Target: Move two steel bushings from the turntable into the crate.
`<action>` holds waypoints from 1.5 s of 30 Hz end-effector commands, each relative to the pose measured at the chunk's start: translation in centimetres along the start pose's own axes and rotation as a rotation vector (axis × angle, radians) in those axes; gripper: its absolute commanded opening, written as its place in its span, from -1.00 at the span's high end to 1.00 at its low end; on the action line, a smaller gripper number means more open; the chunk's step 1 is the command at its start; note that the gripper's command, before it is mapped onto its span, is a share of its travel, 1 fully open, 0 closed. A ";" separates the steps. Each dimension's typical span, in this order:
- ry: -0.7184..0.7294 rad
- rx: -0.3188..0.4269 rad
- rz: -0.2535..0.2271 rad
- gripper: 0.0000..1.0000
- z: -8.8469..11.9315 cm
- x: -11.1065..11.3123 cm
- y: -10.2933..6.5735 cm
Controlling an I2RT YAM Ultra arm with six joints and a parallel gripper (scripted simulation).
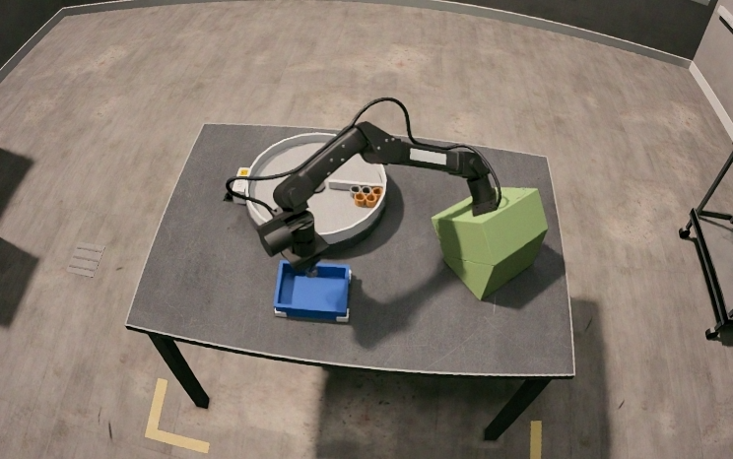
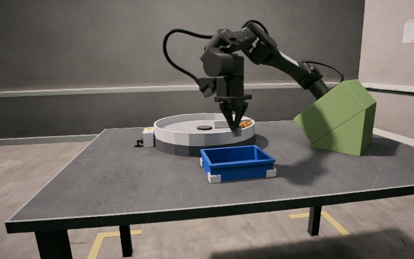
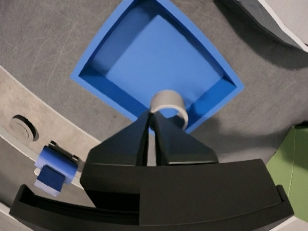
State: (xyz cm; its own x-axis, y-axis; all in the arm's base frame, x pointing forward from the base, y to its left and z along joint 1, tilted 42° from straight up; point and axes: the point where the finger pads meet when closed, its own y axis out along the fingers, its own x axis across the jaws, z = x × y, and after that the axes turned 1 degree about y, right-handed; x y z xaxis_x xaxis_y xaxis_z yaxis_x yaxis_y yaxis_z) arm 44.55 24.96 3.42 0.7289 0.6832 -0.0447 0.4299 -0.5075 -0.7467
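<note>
My gripper (image 2: 234,129) (image 3: 151,116) is shut on a steel bushing (image 1: 311,272) (image 2: 236,133) (image 3: 169,98), a light grey ring pinched by its wall at the fingertips. It hangs above the back part of the blue crate (image 1: 310,313) (image 2: 244,172) (image 3: 160,54). No bushing shows in the visible part of the crate's floor. On the turntable (image 1: 335,219) (image 2: 180,138), two grey steel bushings stand side by side near the white divider at the right, one here (image 1: 355,190) and one beside it (image 1: 366,190). Several orange bushings (image 1: 370,200) (image 2: 245,124) touch or stand close to them.
The white divider (image 1: 346,185) lies on the turntable left of the bushings. The turntable's raised rim stands behind the crate. A large green block (image 1: 502,232) (image 2: 339,121) (image 3: 287,169) stands at the right by the arm's base. A small white box (image 1: 240,186) (image 2: 148,138) sits at the turntable's left.
</note>
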 end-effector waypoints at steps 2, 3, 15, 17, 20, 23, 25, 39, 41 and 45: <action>-0.024 -0.009 -0.022 1.00 0.7 0.6 -1.4; -0.024 -0.009 -0.022 1.00 0.7 0.6 -1.4; -0.024 -0.009 -0.022 1.00 0.7 0.6 -1.4; -0.024 -0.009 -0.022 1.00 0.7 0.6 -1.4; -0.024 -0.009 -0.022 1.00 0.7 0.6 -1.4; -0.024 -0.009 -0.022 1.00 0.7 0.6 -1.4; -0.024 -0.009 -0.022 1.00 0.7 0.6 -1.4; -0.022 -0.009 -0.026 1.00 0.3 0.7 -1.6; -0.022 -0.009 -0.026 1.00 0.3 0.7 -1.6; -0.022 -0.009 -0.026 1.00 0.3 0.7 -1.6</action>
State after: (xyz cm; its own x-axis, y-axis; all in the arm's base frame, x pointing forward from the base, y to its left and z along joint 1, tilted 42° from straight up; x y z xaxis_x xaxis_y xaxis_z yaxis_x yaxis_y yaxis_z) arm 44.79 25.18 3.73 0.7280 0.6847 -0.0344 0.4364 -0.5016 -0.7470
